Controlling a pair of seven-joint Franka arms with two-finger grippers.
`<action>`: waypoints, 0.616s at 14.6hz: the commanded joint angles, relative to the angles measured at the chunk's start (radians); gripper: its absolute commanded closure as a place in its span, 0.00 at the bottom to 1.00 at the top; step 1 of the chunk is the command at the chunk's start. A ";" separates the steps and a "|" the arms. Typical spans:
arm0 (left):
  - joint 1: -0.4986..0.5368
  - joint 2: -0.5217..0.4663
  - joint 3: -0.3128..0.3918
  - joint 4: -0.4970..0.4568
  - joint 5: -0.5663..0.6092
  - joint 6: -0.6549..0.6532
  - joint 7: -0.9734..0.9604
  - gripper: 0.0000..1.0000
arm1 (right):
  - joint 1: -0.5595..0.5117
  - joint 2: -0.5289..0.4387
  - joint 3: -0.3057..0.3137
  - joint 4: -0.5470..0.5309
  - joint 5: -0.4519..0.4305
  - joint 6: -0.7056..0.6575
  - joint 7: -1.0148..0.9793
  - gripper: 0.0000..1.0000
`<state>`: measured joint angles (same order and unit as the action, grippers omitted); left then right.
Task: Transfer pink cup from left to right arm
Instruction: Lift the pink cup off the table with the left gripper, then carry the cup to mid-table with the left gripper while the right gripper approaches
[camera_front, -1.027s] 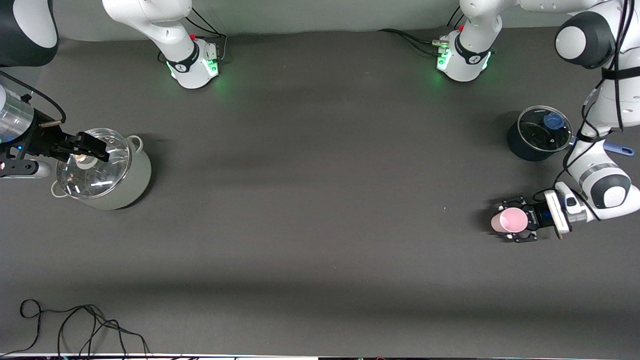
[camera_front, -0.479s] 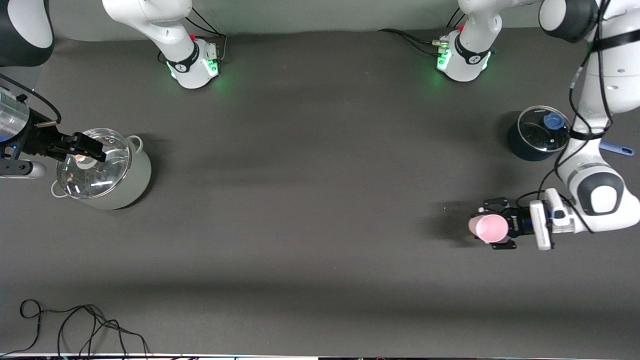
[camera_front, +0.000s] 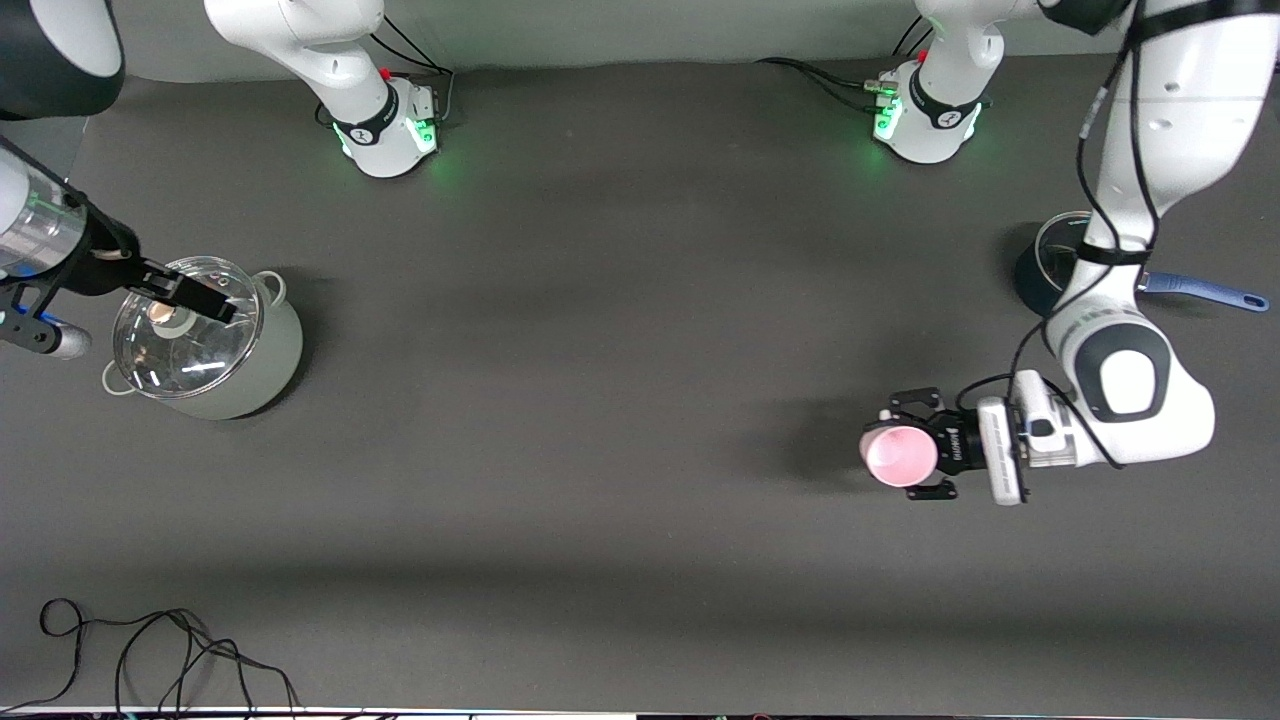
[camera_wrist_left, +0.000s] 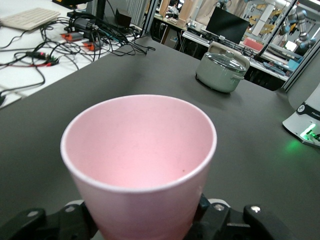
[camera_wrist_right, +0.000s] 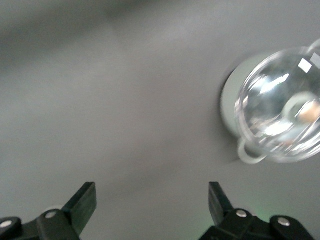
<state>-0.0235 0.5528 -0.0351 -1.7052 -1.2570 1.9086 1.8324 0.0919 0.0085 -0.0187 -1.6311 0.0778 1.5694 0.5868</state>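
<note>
While left hand (camera_front: 912, 455) clamps pink cup (camera_front: 899, 456) midair, right hand (camera_front: 190, 292) spread over lidded pot (camera_front: 205, 340)

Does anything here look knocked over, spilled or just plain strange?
Nothing stands out. The pink cup sits upright and empty in the left gripper; both lidded pots stand upright. The open right gripper hangs over the pale pot.

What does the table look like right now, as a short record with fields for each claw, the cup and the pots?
left claw: shut on the pink cup, up over the table toward the left arm's end
pink cup: upright, mouth up
right claw: open, over the pale green pot
pale green pot: glass lid on
dark pot: blue handle, partly hidden by the left arm
</note>
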 joint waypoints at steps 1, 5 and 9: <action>-0.111 -0.152 0.017 -0.120 -0.022 0.099 -0.013 0.54 | 0.072 0.004 0.000 0.052 0.086 -0.019 0.300 0.01; -0.237 -0.269 0.014 -0.155 -0.027 0.127 -0.012 0.55 | 0.231 0.088 0.000 0.160 0.103 -0.017 0.721 0.01; -0.383 -0.352 0.014 -0.154 -0.059 0.220 -0.013 0.57 | 0.331 0.148 0.000 0.238 0.202 -0.006 0.973 0.01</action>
<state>-0.3233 0.2749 -0.0388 -1.8109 -1.2824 2.0622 1.8197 0.3972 0.1106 -0.0066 -1.4669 0.2059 1.5751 1.4605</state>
